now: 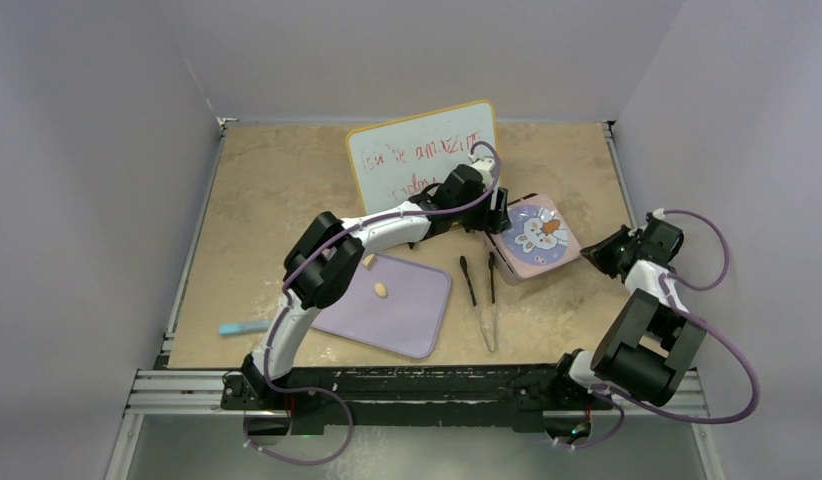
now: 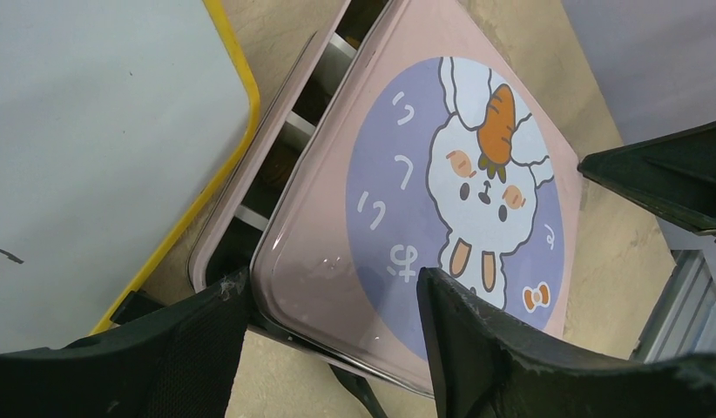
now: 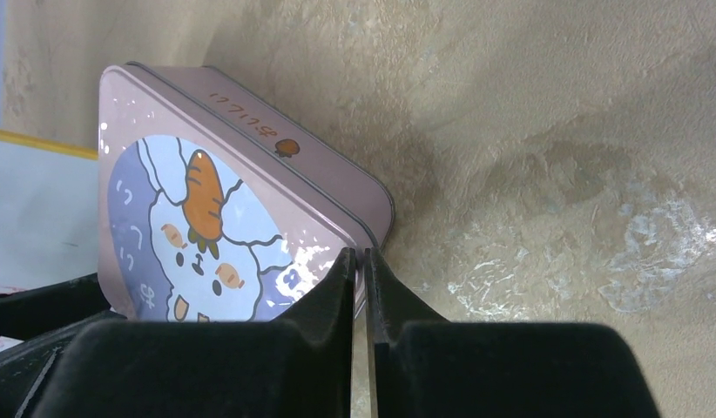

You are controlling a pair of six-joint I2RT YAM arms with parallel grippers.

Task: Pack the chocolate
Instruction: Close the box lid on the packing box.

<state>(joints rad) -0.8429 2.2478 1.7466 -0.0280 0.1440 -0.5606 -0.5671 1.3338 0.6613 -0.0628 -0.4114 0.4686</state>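
Note:
Two tan chocolate pieces (image 1: 381, 290) (image 1: 368, 261) lie on the lavender tray (image 1: 417, 320). The pale pink box (image 1: 507, 262) stands right of centre with its bunny lid (image 2: 442, 174) lying askew on it, so gridded compartments (image 2: 289, 131) show along the left side with brownish pieces barely visible inside. My left gripper (image 1: 499, 215) (image 2: 334, 283) is open over the lid's near-left edge, one finger (image 2: 189, 340) touching its corner. My right gripper (image 1: 590, 257) (image 3: 360, 254) is shut, its tip against the box's right corner (image 3: 376, 213).
A yellow-framed whiteboard (image 1: 422, 150) stands just behind the box and left gripper. Black tongs (image 1: 482, 295) lie between tray and box. A light blue tool (image 1: 242, 327) lies at the near left. Walls close in on three sides.

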